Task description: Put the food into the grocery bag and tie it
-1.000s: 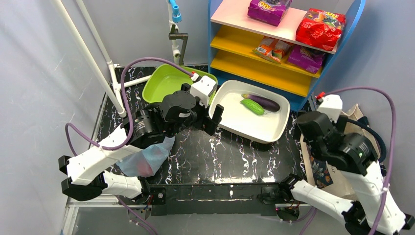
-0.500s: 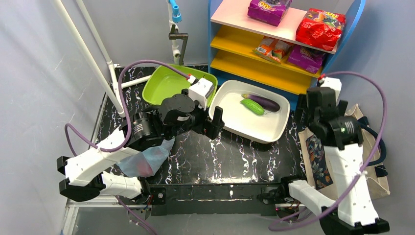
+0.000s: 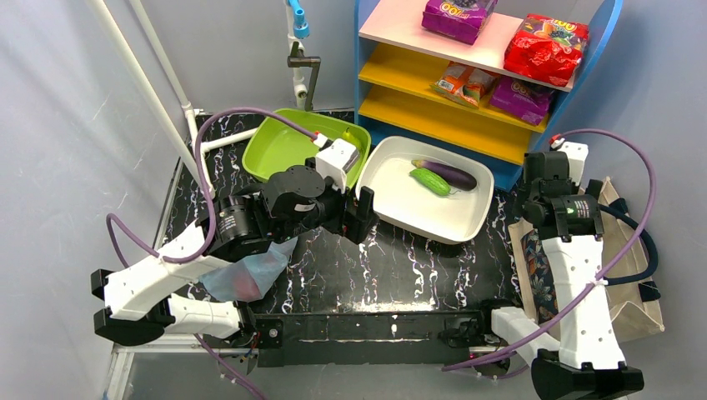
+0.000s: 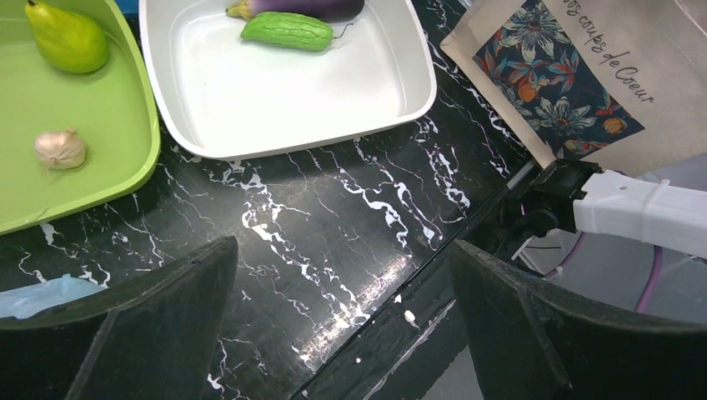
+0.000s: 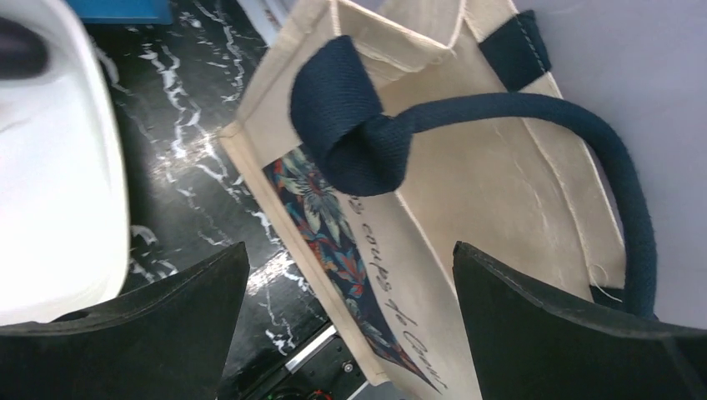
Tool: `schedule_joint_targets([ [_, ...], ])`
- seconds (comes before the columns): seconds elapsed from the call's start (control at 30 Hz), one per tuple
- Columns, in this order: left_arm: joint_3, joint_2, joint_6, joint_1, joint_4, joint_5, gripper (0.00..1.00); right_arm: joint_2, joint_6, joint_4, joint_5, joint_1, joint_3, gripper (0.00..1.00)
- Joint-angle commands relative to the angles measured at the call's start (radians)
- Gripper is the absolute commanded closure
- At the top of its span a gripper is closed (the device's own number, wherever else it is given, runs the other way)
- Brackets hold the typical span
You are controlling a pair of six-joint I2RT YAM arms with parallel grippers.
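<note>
- Your left gripper (image 4: 346,283): jaws spread wide, nothing between them. It hangs above the black marble table (image 4: 333,208), apart from it, near the front rim of the white tray (image 4: 417,75).
- In that tray: a green cucumber (image 4: 288,31) touching a purple eggplant (image 4: 308,7), both at the far side.
- Left of it, the green tray (image 4: 142,142) holds a pear (image 4: 67,39) and a garlic bulb (image 4: 60,148), well apart from each other.
- Your right gripper (image 5: 346,283): jaws likewise wide apart, holding nothing. It hangs over the edge of the canvas tote (image 5: 500,208), whose navy handle lies loose across its opening.
- The tote lies at the table's right edge, floral print facing up.
- The grocery bag (image 3: 250,271): crumpled light-blue plastic at the table's near left, partly under your left arm and well apart from both grippers.
- The food (image 3: 244,287): a red patch shows through the bag's plastic; you can't tell from here which piece it is.
- Back right: a shelf (image 3: 454,92) with snack packs on it.
</note>
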Motion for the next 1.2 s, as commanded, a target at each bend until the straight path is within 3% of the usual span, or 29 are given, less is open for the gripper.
schedule_joint_targets([
  [0.0, 0.012, 0.01, 0.026, -0.004, -0.022, 0.058, 0.02, -0.031, -0.015, 0.074, 0.079, -0.057, -0.033, 0.02],
  [0.13, 0.078, 0.067, 0.074, -0.004, -0.056, 0.104, 0.0, -0.047, -0.019, 0.096, 0.076, -0.113, -0.063, 0.02],
  [0.43, 0.142, 0.118, 0.143, -0.004, -0.119, 0.1, 0.01, -0.052, 0.042, 0.103, -0.108, -0.196, -0.205, 0.05],
  [0.5, 0.139, 0.113, 0.14, -0.005, -0.134, 0.09, 0.01, -0.053, 0.068, 0.084, -0.124, -0.203, -0.198, 0.16],
  [0.63, 0.078, 0.067, 0.118, -0.004, -0.119, 0.084, 0.0, -0.06, 0.096, 0.051, -0.16, -0.202, -0.14, 0.67],
  [0.77, 0.018, 0.019, 0.091, -0.004, -0.1, 0.071, 0.01, -0.068, 0.107, 0.027, -0.219, -0.202, -0.085, 0.98],
  [1.0, -0.038, -0.031, 0.072, -0.004, -0.08, 0.043, 0.01, -0.073, 0.168, -0.023, -0.395, -0.203, -0.069, 0.99],
  [1.17, -0.059, -0.048, 0.051, -0.004, -0.076, 0.034, 0.01, -0.08, 0.155, -0.046, -0.369, -0.201, -0.027, 0.99],
])
